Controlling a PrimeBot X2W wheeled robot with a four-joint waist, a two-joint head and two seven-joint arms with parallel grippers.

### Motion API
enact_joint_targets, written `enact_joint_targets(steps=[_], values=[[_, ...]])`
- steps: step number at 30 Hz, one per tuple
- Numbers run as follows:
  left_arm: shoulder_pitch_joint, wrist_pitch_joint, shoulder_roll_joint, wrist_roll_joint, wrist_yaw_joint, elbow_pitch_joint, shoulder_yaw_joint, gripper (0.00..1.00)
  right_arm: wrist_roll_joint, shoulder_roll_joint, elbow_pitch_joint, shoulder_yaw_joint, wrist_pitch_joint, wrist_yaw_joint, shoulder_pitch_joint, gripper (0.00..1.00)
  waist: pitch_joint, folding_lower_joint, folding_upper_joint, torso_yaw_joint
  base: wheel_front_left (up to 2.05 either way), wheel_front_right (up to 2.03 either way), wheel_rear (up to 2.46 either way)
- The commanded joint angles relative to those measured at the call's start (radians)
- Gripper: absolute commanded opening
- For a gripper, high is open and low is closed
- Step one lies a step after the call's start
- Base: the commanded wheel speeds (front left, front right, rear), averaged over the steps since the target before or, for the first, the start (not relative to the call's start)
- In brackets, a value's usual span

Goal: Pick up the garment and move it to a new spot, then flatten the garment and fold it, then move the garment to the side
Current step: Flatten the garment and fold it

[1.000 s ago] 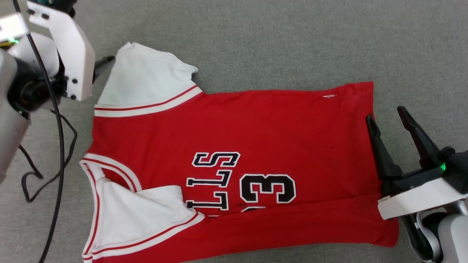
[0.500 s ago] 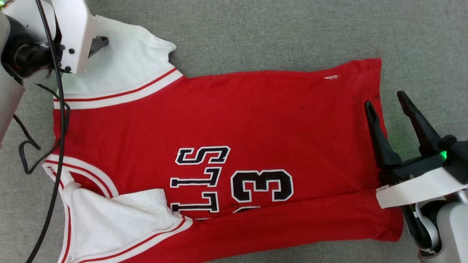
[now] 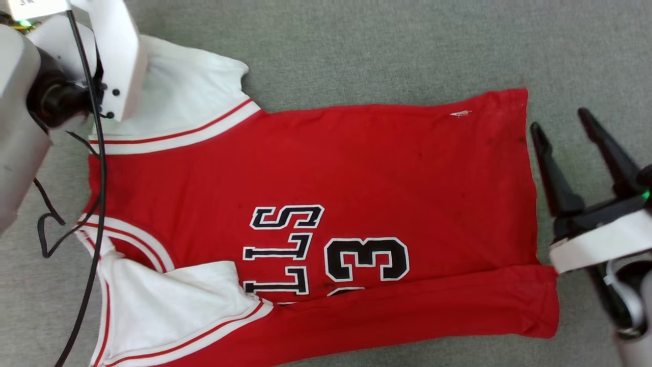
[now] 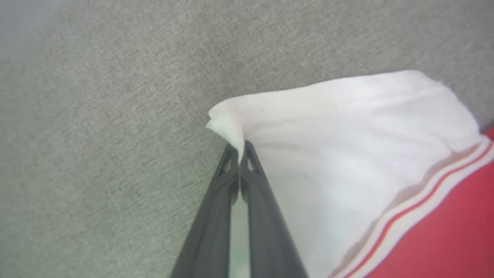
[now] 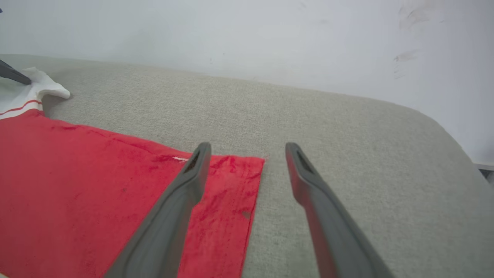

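Thin red jersey point(image 3: 356, 168) with white sleeves: left hand point(image 4: 240, 148) pinched shut on sleeve corner; right hand point(image 3: 558, 120) spread open, just beside hem.

— What did it look like?
— White plate point(image 3: 119, 56) at upper left, dark screws point(image 3: 116, 93), black cable point(image 3: 97, 204) beside it.
— And at right?
— The right gripper point(image 3: 559, 120) had long dark fingers point(image 3: 552, 173), a green light point(image 3: 646, 194).

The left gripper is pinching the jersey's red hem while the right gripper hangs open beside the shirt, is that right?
Not quite. The left gripper is shut on a corner of the white sleeve of the jersey, not its red hem; the left wrist view shows it. The right gripper does hang open beside the jersey.
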Motion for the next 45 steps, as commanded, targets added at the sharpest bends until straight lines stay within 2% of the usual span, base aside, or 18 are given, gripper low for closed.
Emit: enact_joint_targets(steps=[1, 5, 11, 16, 17, 18, 24, 32, 36, 37, 38, 39, 45], values=[[0.007, -0.026, -0.008, -0.009, 0.0, -0.009, -0.001, 0.0, 0.01, -0.028, -0.016, -0.003, 0.028, -0.001, -0.03, 1.0, -0.024, -0.0001, 0.0, 0.016, 0.0, 0.0, 0.0], [0.014, -0.085, -0.009, -0.022, 0.0, -0.042, -0.024, 0.0, 0.061, -0.115, -0.025, 0.013, 0.176, -0.001, -0.091, 1.0, -0.06, -0.0001, 0.0, 0.04, 0.0, 0.0, 0.0], [0.022, -0.149, -0.011, -0.045, 0.0, -0.096, -0.059, 0.0, 0.208, -0.272, 0.036, 0.086, 0.504, -0.001, -0.206, 1.0, -0.092, -0.0001, 0.0, 0.08, 0.0, 0.0, 0.0], [0.012, -0.188, -0.014, -0.057, 0.0, -0.136, -0.086, 0.0, 0.307, -0.342, 0.107, 0.149, 0.734, -0.001, -0.299, 1.0, -0.096, -0.0001, 0.0, 0.113, 0.0, 0.0, 0.0], [0.002, -0.205, -0.017, -0.058, 0.0, -0.158, -0.099, 0.0, 0.342, -0.362, 0.144, 0.186, 0.832, -0.001, -0.353, 1.0, -0.089, -0.0001, 0.0, 0.132, 0.0, 0.0, 0.0], [0.0, -0.21, -0.016, -0.06, 0.0, -0.164, -0.103, 0.0, 0.345, -0.365, 0.157, 0.202, 0.858, -0.001, -0.367, 1.0, -0.086, -0.0001, 0.0, 0.138, 0.0, 0.0, 0.0], [-0.022, -0.232, -0.017, -0.059, 0.0, -0.185, -0.121, 0.0, 0.334, -0.357, 0.237, 0.26, 0.915, -0.001, -0.431, 1.0, -0.063, -0.0001, 0.0, 0.162, 0.0, 0.0, 0.0], [-0.049, -0.267, -0.025, -0.061, 0.0, -0.194, -0.147, 0.0, 0.328, -0.334, 0.373, 0.381, 0.901, -0.001, -0.442, 1.0, -0.026, -0.0001, 0.0, 0.189, 0.0, 0.0, 0.0], [-0.053, -0.287, -0.03, -0.069, 0.0, -0.186, -0.157, 0.0, 0.339, -0.335, 0.422, 0.447, 0.859, -0.001, -0.42, 1.0, -0.023, -0.0001, 0.0, 0.195, 0.0, 0.0, 0.0], [-0.051, -0.294, -0.03, -0.071, 0.0, -0.182, -0.161, 0.0, 0.342, -0.336, 0.431, 0.459, 0.845, -0.001, -0.419, 0.96, -0.026, -0.0001, 0.0, 0.195, 0.0, 0.0, 0.0], [-0.048, -0.298, -0.029, -0.074, 0.0, -0.178, -0.165, 0.0, 0.347, -0.336, 0.436, 0.47, 0.824, -0.001, -0.42, 0.31, -0.031, -0.0001, 0.0, 0.194, 0.0, 0.0, 0.0], [-0.044, -0.304, -0.026, -0.077, 0.0, -0.174, -0.169, 0.0, 0.352, -0.337, 0.438, 0.473, 0.798, 0.0, -0.426, 0.0, -0.036, -0.0001, 0.0, 0.192, 0.0, 0.0, 0.0], [-0.01, -0.347, -0.012, -0.098, 0.0, -0.156, -0.181, 0.0, 0.362, -0.361, 0.448, 0.475, 0.649, -0.001, -0.453, 0.0, -0.092, -0.0001, 0.0, 0.183, 0.0, 0.0, 0.0]])
